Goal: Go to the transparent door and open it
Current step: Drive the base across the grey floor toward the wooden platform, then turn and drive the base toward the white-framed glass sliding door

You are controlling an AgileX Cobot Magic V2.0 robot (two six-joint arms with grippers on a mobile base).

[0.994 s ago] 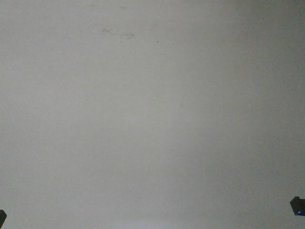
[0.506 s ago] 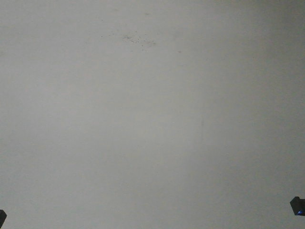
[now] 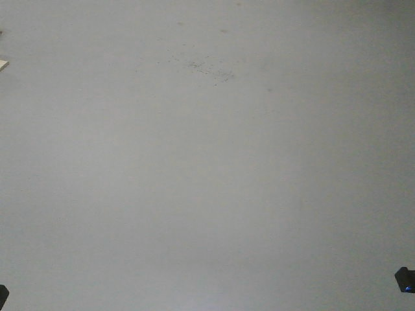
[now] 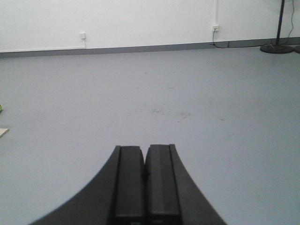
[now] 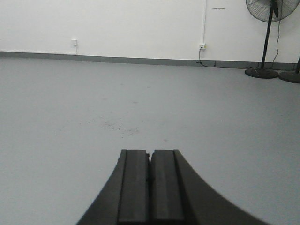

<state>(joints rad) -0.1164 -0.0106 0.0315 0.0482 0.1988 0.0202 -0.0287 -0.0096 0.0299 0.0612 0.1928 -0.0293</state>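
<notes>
Transparent door shows in none of the three views, so its place cannot be told.

The front-facing view looks down on a plain grey floor (image 3: 207, 194) with a patch of dark specks (image 3: 207, 68) near the top. A pale board corner (image 3: 3, 63) pokes in at the left edge. A small dark part with a blue light (image 3: 405, 280) sits in the lower right corner.

In the left wrist view the left hand (image 4: 145, 154) has its two black fingers (image 4: 130, 183) pressed flat together with nothing between them. It hangs over the floor, and the speck patch lies just ahead. Beyond stands a white wall (image 4: 140, 18) with a grey skirting (image 4: 140, 48), two wall sockets (image 4: 82, 35) and a dark stand base (image 4: 276, 47) at the far right.

In the right wrist view the right hand (image 5: 150, 154) is likewise closed tight and holds nothing. A pedestal fan (image 5: 269, 9) stands at the right by the same white wall.
</notes>
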